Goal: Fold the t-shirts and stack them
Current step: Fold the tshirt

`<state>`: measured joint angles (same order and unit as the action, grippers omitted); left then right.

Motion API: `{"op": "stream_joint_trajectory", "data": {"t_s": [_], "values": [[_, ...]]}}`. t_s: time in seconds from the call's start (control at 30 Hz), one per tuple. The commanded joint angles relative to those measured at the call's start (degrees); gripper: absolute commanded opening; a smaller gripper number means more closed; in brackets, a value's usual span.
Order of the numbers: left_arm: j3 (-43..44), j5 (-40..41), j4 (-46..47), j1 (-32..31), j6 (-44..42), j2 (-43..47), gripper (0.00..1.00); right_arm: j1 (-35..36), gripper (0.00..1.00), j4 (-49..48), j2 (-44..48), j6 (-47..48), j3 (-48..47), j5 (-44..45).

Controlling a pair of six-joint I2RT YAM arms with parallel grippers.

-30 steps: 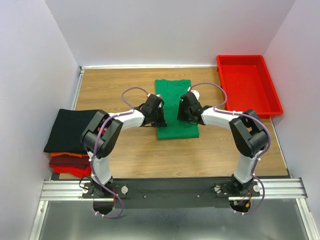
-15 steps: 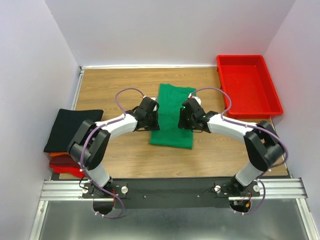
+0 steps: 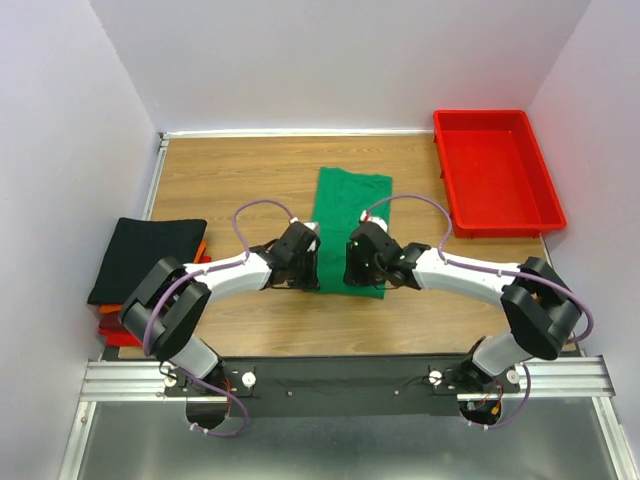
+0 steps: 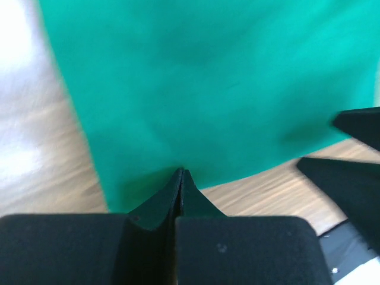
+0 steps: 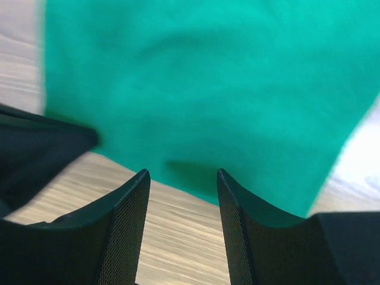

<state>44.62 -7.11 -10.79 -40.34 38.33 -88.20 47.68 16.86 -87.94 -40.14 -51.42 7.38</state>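
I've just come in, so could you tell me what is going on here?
Both arms are working on the green t-shirt, lying in the middle. The left hand is shut at its near hem, not holding it; the right hand is open at the same hem. At the left sit folded shirts, black on top.
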Motion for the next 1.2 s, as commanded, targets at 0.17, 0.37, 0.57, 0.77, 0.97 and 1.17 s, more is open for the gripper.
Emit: {"op": "stream_joint_trajectory", "data": {"t_s": [0.17,0.37,0.57,0.77,0.97,1.17], "values": [[-6.8,0.9,4.9,0.1,5.3,-0.4,0.04,0.2,0.56,2.3,3.9,-6.7,10.8,5.7],[-8.2,1.1,5.0,0.1,6.0,0.9,0.04,0.2,0.56,2.3,5.5,-9.3,14.7,6.6],[-10.0,1.5,4.5,0.3,6.4,2.4,0.04,0.0,0.56,2.9,10.1,-10.3,17.4,7.0],[-10.5,1.5,4.2,0.4,6.1,5.8,0.04,-0.6,0.56,4.1,13.3,-10.6,17.7,6.4],[-10.2,2.5,2.9,0.8,5.9,8.3,0.09,-1.8,0.56,7.1,16.4,-10.6,16.9,7.9],[-9.8,1.8,2.0,1.2,5.6,9.3,0.09,-2.2,0.51,7.7,15.9,-11.1,17.7,6.8]]}}
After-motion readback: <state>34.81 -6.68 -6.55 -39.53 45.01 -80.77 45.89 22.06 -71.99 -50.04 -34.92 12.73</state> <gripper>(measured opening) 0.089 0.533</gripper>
